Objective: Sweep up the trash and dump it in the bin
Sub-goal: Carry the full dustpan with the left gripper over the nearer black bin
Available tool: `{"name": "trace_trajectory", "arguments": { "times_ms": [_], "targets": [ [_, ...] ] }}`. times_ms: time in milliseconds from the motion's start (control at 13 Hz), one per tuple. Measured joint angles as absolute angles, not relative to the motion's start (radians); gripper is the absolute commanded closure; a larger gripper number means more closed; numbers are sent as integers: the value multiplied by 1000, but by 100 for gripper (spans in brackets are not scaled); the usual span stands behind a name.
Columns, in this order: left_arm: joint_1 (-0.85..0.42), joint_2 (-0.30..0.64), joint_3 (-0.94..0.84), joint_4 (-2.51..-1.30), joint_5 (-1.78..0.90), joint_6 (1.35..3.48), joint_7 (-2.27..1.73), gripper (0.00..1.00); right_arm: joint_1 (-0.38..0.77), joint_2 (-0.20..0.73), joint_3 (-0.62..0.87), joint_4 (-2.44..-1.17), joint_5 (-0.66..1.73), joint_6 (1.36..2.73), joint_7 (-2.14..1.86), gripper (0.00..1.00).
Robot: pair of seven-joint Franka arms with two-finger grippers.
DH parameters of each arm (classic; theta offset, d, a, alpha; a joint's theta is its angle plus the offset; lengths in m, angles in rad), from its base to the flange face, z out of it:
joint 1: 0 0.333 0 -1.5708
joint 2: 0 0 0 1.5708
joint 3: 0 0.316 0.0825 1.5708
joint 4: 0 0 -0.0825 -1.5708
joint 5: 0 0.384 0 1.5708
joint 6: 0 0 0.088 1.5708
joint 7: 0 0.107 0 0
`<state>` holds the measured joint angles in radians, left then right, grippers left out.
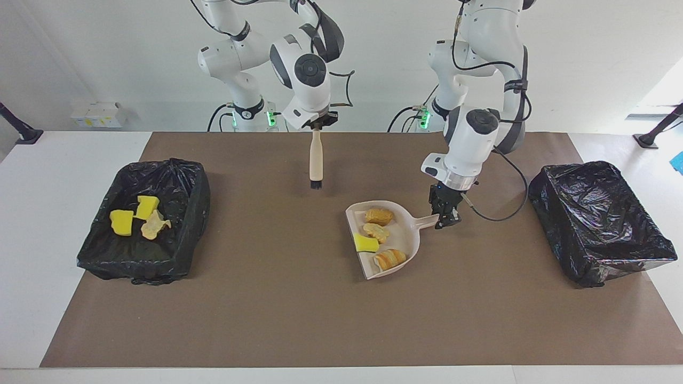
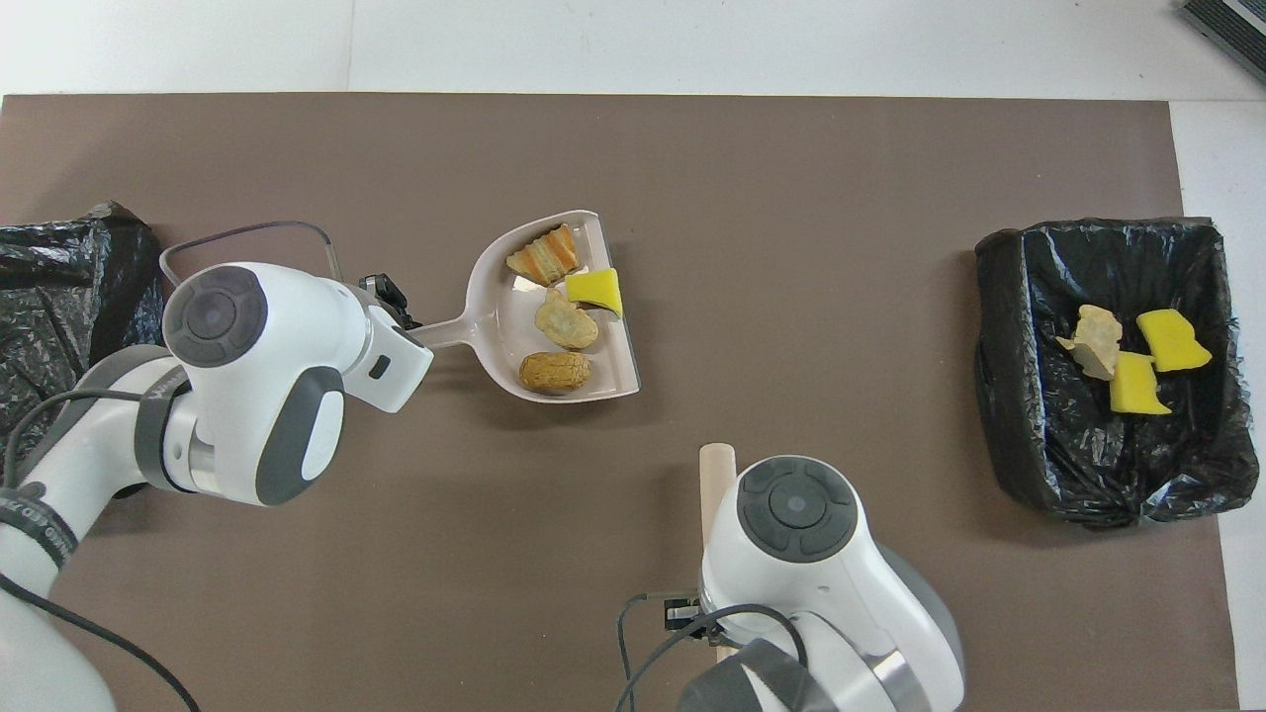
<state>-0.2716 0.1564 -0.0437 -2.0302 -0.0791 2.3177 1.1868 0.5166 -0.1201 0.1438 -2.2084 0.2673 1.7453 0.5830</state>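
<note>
Both arms are glossy white with rounded shells and dark grey bands wrapped at the joints. Each wrist housing carries a dark grey round cap, ringed, with small screw dimples around it. The left arm (image 1: 469,141) has a thin black cable looping off its wrist at about 4 o'clock, and its forearm band has pale lettering I can't read. The right arm (image 1: 304,74) has black cables too. Little green lights glow at both bases. The grippers are small and black.
</note>
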Motion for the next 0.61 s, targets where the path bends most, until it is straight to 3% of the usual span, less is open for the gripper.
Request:
{"name": "trace_trajectory", "arguments": {
  "times_ms": [230, 613],
  "targets": [
    [-169, 154, -40, -1870, -135, 2102, 1334, 100, 569, -81, 146, -2233, 314, 1875, 604, 100],
    [30, 153, -40, -1740, -176, 1912, 1544, 100, 671, 24, 147, -2233, 329, 2029, 665, 100]
  ]
}}
